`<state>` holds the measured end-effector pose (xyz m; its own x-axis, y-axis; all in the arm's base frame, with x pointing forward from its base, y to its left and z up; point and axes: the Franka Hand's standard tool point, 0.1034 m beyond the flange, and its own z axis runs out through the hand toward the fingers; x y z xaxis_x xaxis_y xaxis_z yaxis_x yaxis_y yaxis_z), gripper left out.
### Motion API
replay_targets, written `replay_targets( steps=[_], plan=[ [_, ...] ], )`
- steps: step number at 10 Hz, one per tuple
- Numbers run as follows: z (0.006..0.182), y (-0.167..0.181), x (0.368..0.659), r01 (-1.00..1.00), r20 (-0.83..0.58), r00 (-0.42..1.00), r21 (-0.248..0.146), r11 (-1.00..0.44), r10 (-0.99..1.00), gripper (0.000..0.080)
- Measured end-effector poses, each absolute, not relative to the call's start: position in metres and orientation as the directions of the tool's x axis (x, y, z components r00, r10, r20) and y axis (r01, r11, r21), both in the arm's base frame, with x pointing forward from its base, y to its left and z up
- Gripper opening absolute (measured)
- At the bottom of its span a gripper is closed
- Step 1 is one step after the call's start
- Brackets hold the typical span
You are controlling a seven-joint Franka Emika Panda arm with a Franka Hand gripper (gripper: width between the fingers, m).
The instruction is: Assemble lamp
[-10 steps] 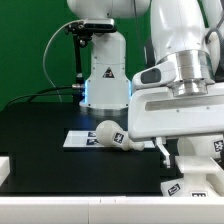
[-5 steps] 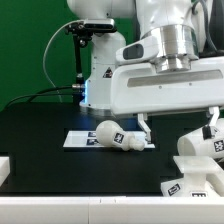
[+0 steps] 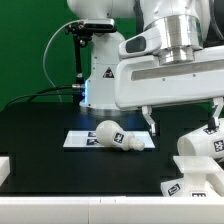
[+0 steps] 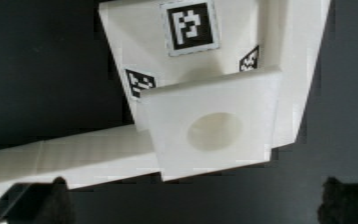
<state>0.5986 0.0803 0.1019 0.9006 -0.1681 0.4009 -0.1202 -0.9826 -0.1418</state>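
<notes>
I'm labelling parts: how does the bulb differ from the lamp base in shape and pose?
The bulb is rounded with a narrower neck; the base is blocky and flat-faced. The bulb lies on its side, apparently on the marker board; the base sits on the black table toward the exterior view's right. Both are matte white with black-and-white tags.

Bulb [image 3: 110, 134] lying on marker board [image 3: 75, 140], lamp base [image 3: 196, 146] well apart at the exterior view's right
</notes>
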Motion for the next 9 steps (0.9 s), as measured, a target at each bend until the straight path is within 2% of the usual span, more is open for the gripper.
replay_targets(
  steps=[1, 2, 4, 8, 9],
  plan=[
    [0.098, 0.081, 0.593, -0.124, 0.361, 0.917, -0.144, -0.982, -0.169, 0.0698],
    [0.093, 0.078, 0.578, -0.138, 0.248, 0.953, -0.148, -0.979, -0.172, 0.0698],
    [0.102, 0.064, 0.568, -0.196, 0.113, 0.97, -0.154, -0.969, -0.214, 0.0698],
    [0.1, 0.063, 0.567, -0.172, 0.117, 0.975, -0.149, -0.974, -0.19, 0.0698],
    [0.1, 0.062, 0.567, -0.115, 0.125, 0.983, -0.139, -0.983, -0.133, 0.0698]
  ],
)
